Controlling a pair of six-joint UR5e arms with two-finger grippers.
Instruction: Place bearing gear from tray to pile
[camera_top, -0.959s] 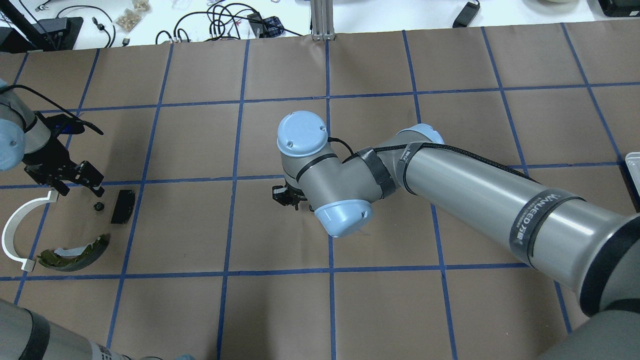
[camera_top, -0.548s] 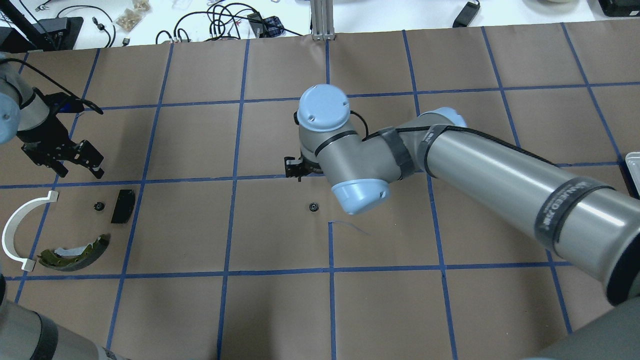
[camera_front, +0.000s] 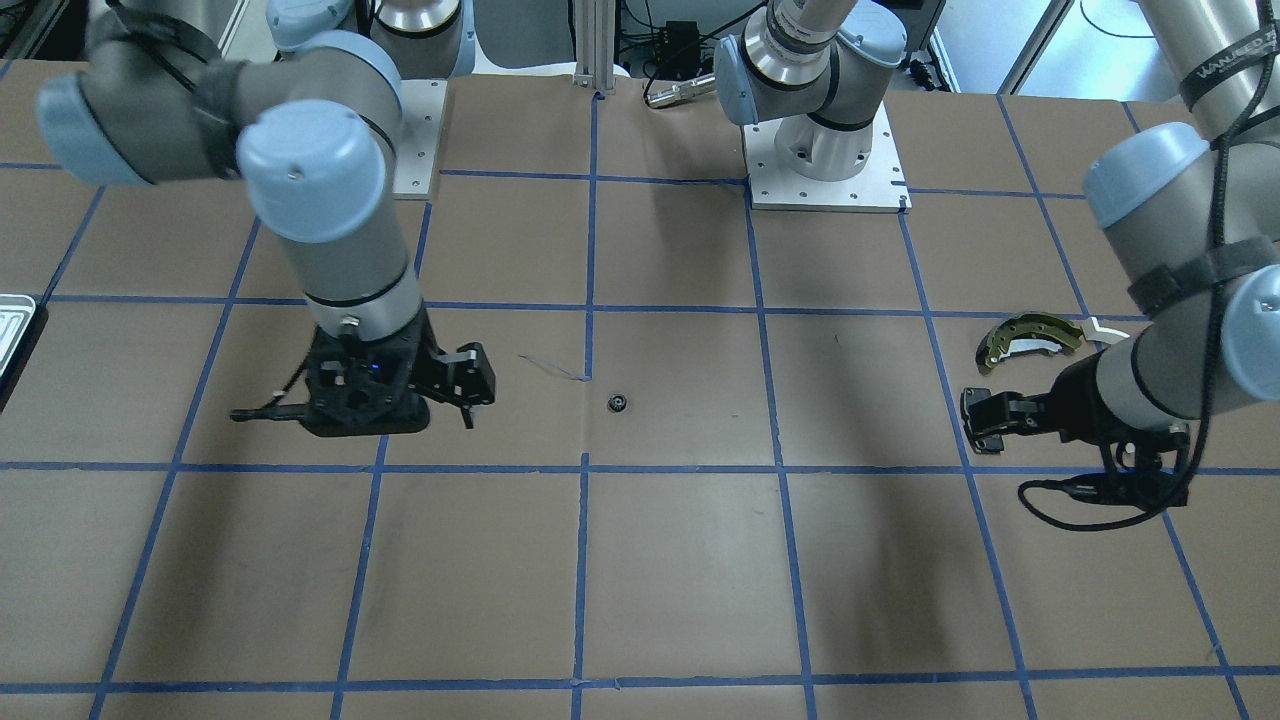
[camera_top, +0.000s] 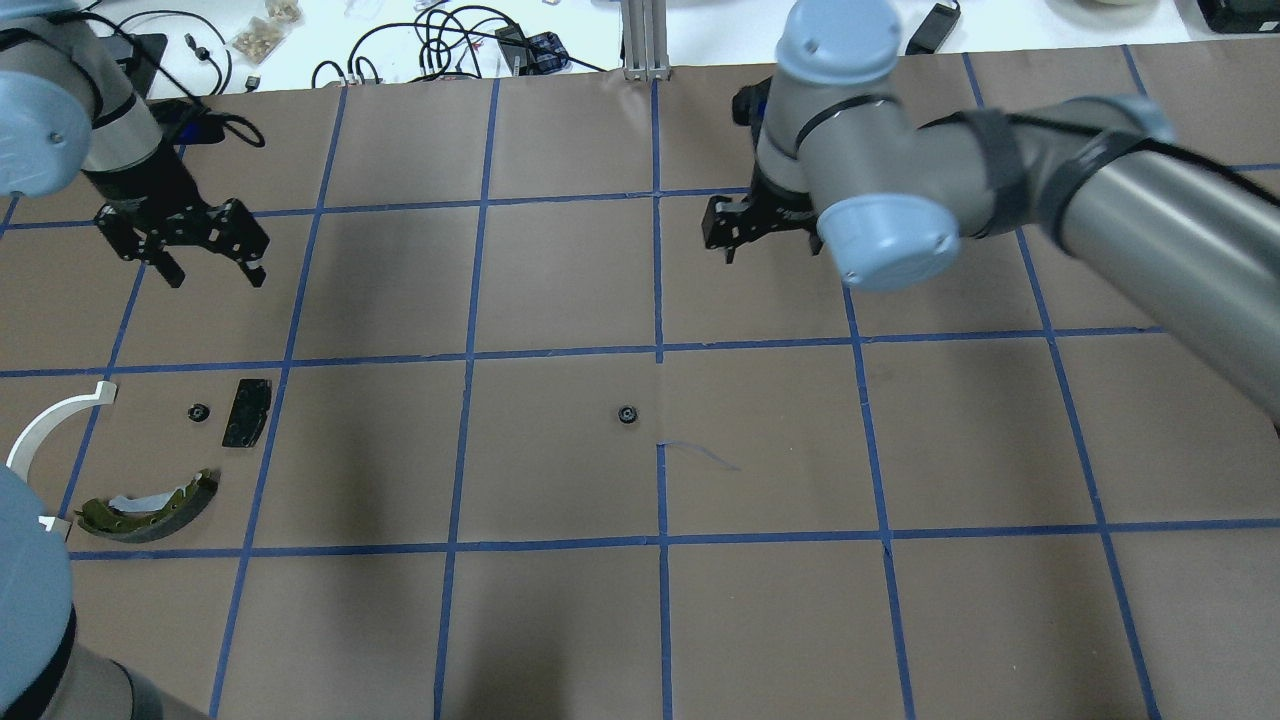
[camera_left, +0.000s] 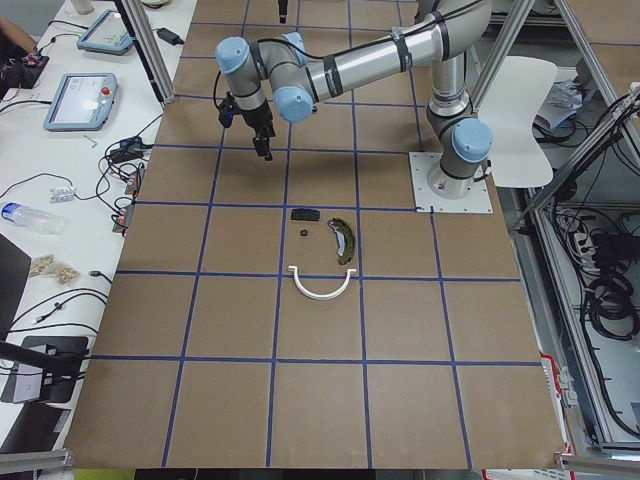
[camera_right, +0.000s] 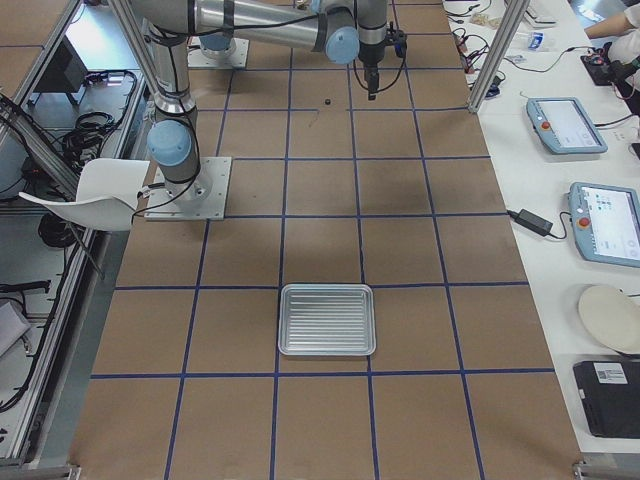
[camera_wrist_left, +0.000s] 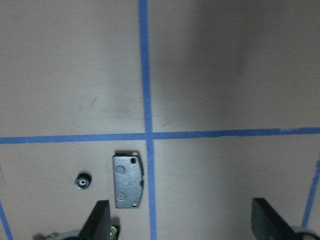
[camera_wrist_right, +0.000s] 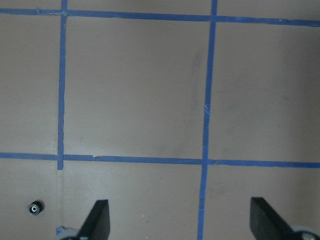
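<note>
**Waiting mid-table: one gear short of the pile**

Sitting alone on the table (camera_top: 560, 620), a gear (camera_top: 627, 414) lies well apart from the pad (camera_top: 246, 411), off toward the robot's right, with nothing touching it. A second gear (camera_top: 198, 411) rests just beside the pad on its other side, so it counts as part of the pile (camera_left: 343, 240). The shoe (camera_top: 150, 507) lies near the pad on the robot's side, and the arc (camera_top: 50, 425) lies beyond the second gear from the pad.

The left gripper (camera_top: 215, 270) hovers past the pad, on the side away from the robot, with its jaws spread and nothing between them. The right gripper (camera_wrist_right: 180, 225) is raised far to the right of the pad, beyond the lone gear, and its fingers are also parted and empty.

The tray (camera_right: 327, 320) sits far from the pad at the table's right end, and its ridged inside looks bare.

As I judge it, the task is partly done: one gear is delivered, and the other is out of the tray but only about halfway to the pile. It has yet to be picked up, most likely by the left arm, and set down near the pad.
</note>
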